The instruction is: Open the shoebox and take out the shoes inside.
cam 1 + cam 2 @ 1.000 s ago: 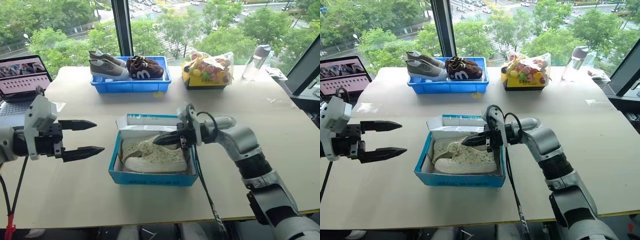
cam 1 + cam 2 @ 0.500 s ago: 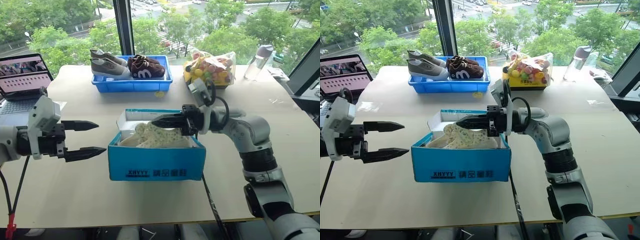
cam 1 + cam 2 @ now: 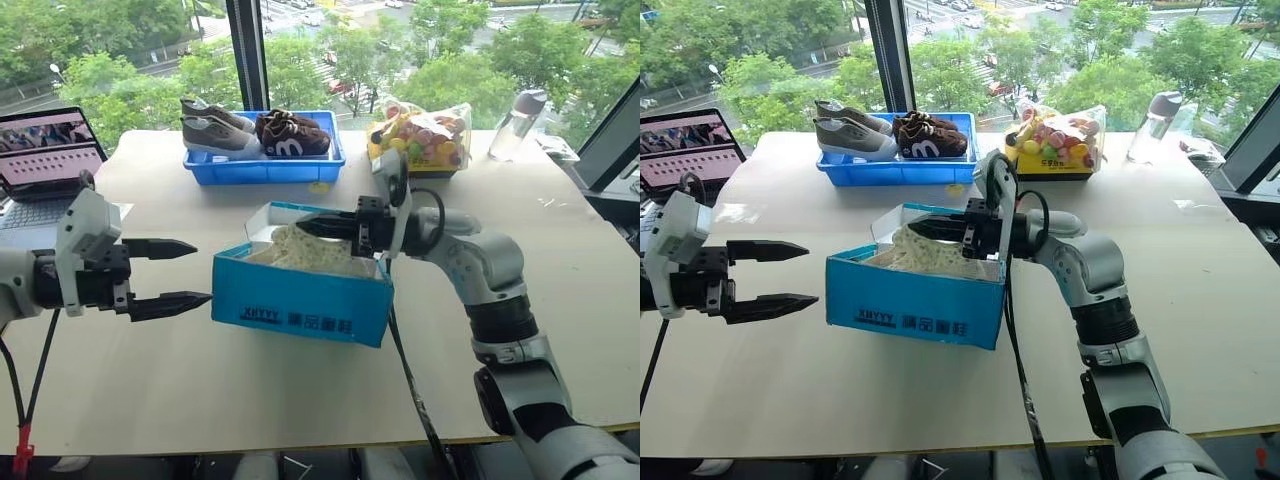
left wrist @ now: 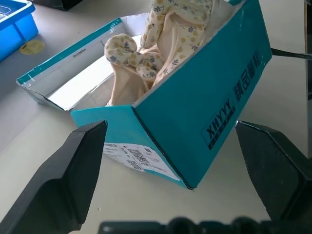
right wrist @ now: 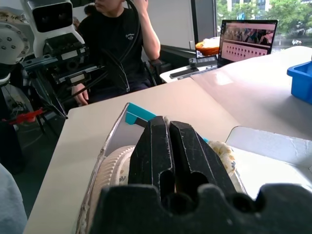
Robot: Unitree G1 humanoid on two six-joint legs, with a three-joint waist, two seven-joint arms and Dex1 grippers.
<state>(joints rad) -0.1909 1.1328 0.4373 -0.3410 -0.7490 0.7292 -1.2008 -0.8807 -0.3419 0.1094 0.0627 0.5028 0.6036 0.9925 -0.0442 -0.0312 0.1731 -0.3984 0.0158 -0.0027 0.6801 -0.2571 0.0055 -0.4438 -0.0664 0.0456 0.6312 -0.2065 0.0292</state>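
Fingers of the right gripper [image 3: 312, 225] are pinching together on the shoes [image 3: 300, 250], and the open shoebox [image 3: 300, 303] is tilting up beneath them, probably dragged along; the left gripper [image 3: 185, 272] is gaping beside its end.

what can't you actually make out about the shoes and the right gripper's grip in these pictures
- Shoes: lower parts hidden by the shoebox front wall in the eye views.
- Second shoe: cannot tell it apart.
- Right gripper: its closed fingers cover the pinch point in the right wrist view.
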